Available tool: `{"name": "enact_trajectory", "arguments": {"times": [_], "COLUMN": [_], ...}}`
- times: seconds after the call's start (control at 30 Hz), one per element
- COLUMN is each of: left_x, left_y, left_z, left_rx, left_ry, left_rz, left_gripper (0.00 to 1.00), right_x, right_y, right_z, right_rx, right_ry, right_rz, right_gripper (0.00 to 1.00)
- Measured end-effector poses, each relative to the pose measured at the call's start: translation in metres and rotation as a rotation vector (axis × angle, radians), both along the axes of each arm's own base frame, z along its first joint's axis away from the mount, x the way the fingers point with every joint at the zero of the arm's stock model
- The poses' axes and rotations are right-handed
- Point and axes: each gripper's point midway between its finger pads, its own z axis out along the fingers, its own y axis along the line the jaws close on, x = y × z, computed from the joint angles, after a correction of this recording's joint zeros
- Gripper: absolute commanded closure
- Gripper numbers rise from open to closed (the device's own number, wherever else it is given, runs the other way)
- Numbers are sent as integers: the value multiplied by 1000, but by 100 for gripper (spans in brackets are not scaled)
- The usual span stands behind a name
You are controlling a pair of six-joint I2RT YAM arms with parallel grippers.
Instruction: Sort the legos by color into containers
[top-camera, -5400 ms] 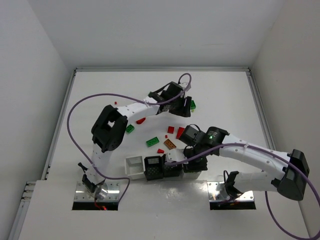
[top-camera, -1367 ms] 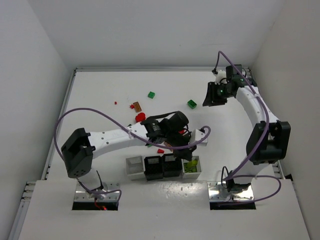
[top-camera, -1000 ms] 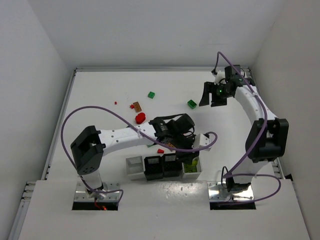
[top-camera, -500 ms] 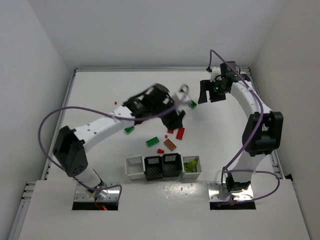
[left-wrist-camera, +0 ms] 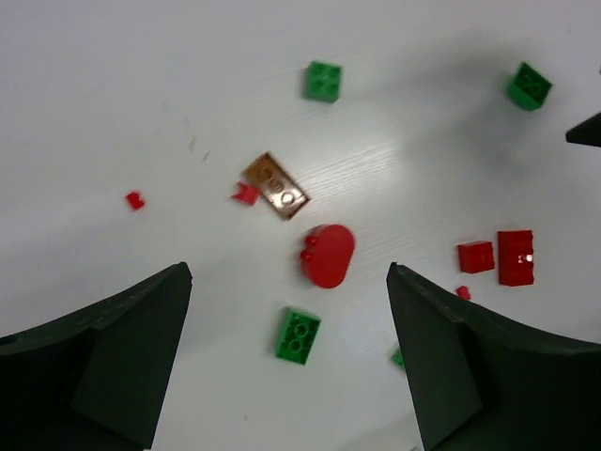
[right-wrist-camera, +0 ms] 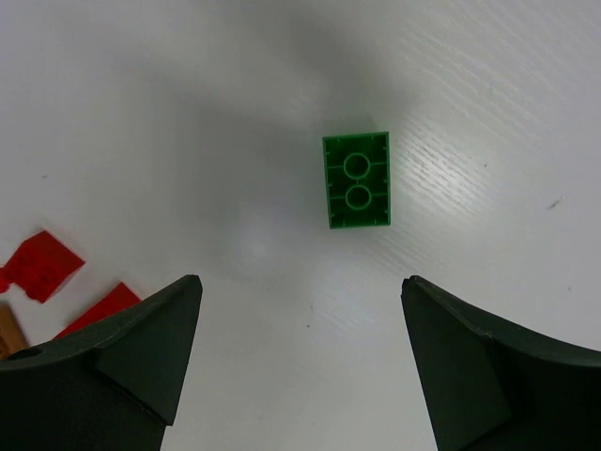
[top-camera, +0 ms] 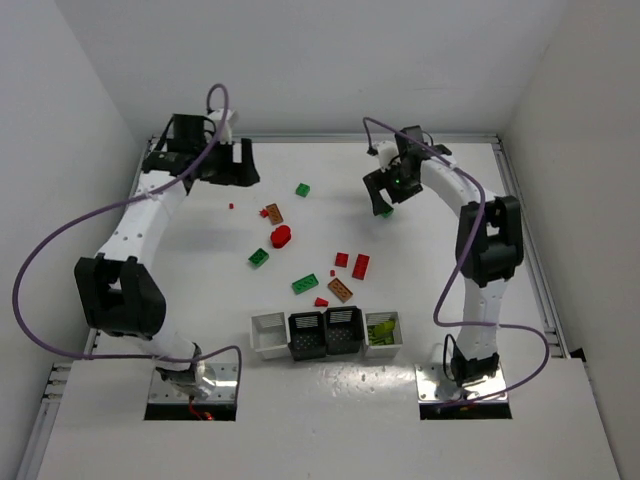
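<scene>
Green brick [right-wrist-camera: 357, 180] lies just beyond the right end effector [right-wrist-camera: 300, 282], untouched.

No writing, label, brand mark or number could be read anywhere in these views, neither on the bricks [left-wrist-camera: 328, 255] nor on the bins [top-camera: 270, 318].

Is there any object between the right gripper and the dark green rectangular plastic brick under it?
Nothing visible does. The open right gripper hangs over the dark green rectangular plastic brick, with only bare white table around it. The red pieces lie well to the side.
</scene>
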Motion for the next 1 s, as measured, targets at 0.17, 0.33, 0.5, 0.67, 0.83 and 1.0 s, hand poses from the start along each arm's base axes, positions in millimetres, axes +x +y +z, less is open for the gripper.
{"name": "enact_trajectory", "arguments": {"times": [0.17, 0.33, 0.5, 0.67, 0.83, 1.0], "left_x": [0, -9, -29, -44, -49, -56], "left_y": [51, 52, 53, 56, 57, 49], "left_z": [-30, -43, -66, -78, -89, -101], "left_rx": [-39, -32, 9, 54, 96, 130], "left_ry": [122, 154, 193, 207, 214, 223], "left_rz": [84, 53, 4, -9, -23, -76], "left_gripper": [9, 9, 10, 13, 13, 13], "right_x": [9, 29, 44, 46, 40, 40], "right_y": [-1, -9, -14, -13, -9, -7], "right_z": [-30, -44, -51, -63, -78, -78], "right_rx": [-98, -160, -181, -180, -166, -153], "right_ry": [10, -10, -31, -12, 25, 26], "right_rz": [37, 33, 26, 35, 54, 72], "right_gripper": [11, 11, 18, 35, 48, 84]}}
